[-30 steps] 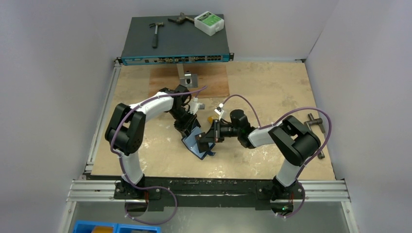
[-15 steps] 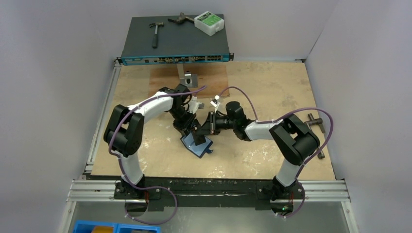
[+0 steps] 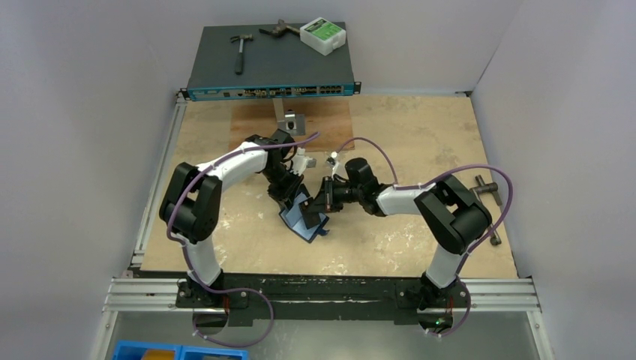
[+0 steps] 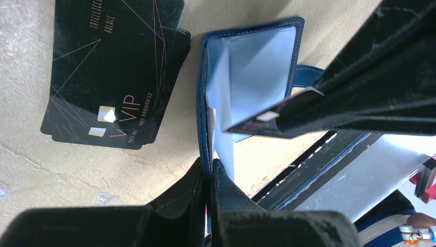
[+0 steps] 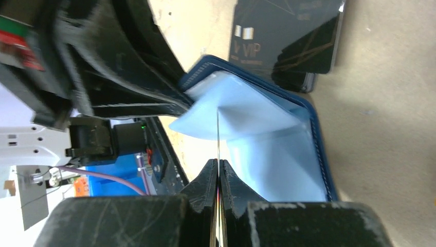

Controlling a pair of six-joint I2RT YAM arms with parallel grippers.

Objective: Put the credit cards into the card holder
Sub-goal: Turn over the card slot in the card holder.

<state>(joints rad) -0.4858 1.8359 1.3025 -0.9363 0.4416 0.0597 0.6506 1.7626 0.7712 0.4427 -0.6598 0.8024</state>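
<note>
The card holder (image 4: 257, 67) is a navy wallet with a pale blue inside, standing open on the table (image 3: 420, 135). My left gripper (image 4: 208, 172) is shut on its navy cover edge. My right gripper (image 5: 218, 167) is shut on one credit card (image 5: 218, 135), seen edge-on as a thin line whose far end is among the pale blue pockets (image 5: 267, 139). In the left wrist view that card's tip (image 4: 267, 117) is dark with a pale chip and sits at the pocket mouth. Black VIP credit cards (image 4: 113, 67) lie stacked flat beside the holder. From above, both grippers (image 3: 291, 196) (image 3: 319, 202) meet over the holder (image 3: 304, 221).
A network switch (image 3: 270, 71) stands at the back with a hammer (image 3: 240, 51) and a white box (image 3: 322, 35) on it. A brown board (image 3: 330, 127) with a metal bracket (image 3: 287, 118) lies behind the arms. A metal tool (image 3: 487, 191) lies at the right edge.
My right gripper has moved only a little with its card, staying at the holder's open pockets. The left gripper has kept its hold on the holder's cover.
</note>
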